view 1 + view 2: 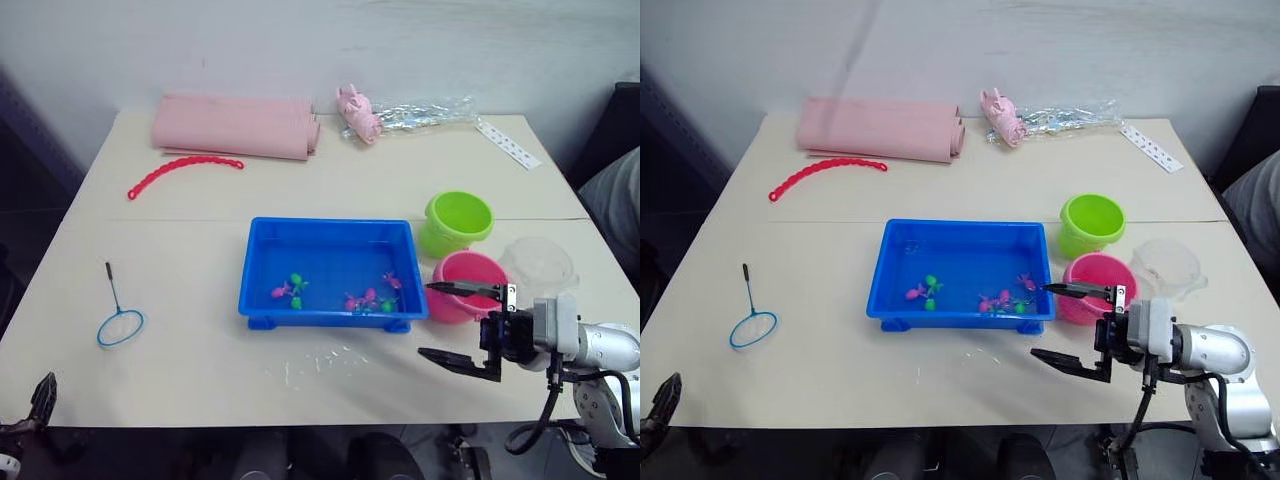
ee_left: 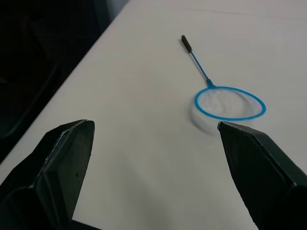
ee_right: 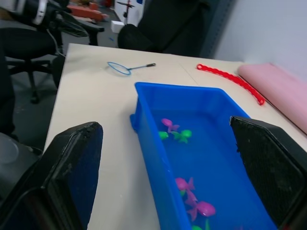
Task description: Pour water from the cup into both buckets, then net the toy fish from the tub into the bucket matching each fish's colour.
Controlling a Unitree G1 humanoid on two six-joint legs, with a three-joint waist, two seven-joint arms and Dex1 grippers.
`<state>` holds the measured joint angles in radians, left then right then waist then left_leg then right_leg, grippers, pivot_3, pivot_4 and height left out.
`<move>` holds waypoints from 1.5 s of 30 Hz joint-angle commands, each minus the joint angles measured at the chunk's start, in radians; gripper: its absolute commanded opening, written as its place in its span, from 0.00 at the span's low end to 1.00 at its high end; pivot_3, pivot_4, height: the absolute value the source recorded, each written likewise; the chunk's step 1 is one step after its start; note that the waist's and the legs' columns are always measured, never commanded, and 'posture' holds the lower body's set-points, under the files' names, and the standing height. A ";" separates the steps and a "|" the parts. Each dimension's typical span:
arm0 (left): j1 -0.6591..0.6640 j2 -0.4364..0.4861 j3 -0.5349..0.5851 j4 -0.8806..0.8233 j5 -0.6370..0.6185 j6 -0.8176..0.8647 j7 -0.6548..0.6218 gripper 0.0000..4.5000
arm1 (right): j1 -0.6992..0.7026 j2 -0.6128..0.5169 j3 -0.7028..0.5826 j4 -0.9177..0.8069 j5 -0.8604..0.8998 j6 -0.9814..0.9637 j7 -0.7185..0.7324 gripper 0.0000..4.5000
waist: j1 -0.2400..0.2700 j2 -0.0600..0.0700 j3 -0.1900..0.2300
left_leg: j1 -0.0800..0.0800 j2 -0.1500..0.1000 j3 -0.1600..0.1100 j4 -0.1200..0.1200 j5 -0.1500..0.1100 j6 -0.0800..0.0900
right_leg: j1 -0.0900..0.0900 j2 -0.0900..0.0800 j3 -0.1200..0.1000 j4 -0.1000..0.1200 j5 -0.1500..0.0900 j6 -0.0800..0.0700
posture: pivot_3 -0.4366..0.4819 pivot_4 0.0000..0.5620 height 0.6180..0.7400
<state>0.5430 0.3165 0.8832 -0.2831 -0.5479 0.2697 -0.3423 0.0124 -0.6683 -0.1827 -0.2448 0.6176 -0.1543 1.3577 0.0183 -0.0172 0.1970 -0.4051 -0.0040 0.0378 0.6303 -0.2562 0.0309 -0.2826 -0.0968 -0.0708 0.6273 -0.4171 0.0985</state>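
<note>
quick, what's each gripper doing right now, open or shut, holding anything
Left gripper: open, empty, facing the small blue-ringed hand net on the table.
Right gripper: open, empty, beside the pink plastic bucket and the blue rectangular tub.

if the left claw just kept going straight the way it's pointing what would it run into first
Most likely the net: its blue ring lies on the table just ahead of the open left claw, slightly toward one finger. Nothing else sits between them, though depth is hard to judge.

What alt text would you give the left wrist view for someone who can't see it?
A small net with a light-blue ring and thin dark-tipped handle lies flat on a pale table, just beyond the left end effector, whose two black fingers are spread wide and hold nothing.
</note>
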 commanded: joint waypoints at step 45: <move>-0.923 0.272 -0.342 0.847 0.198 0.475 0.255 0.01 | -0.091 -0.037 -0.028 -0.113 0.018 0.120 -0.126 1.00 | -0.002 0.020 -0.013 | 0.004 0.000 0.001 -0.002 0.008 -0.012 | -0.005 0.001 0.001 0.012 0.001 0.001 | 0.48 0.27 1.00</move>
<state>-0.4234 0.6039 0.5288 0.5519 -0.3311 0.7175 -0.0698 -0.0762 -0.6951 -0.1723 -0.3482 0.6341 -0.0145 1.2313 0.0165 0.0028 0.1842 -0.4015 -0.0043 0.0394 0.6286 -0.2480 0.0185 -0.2876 -0.0955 -0.0693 0.6388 -0.4164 0.0999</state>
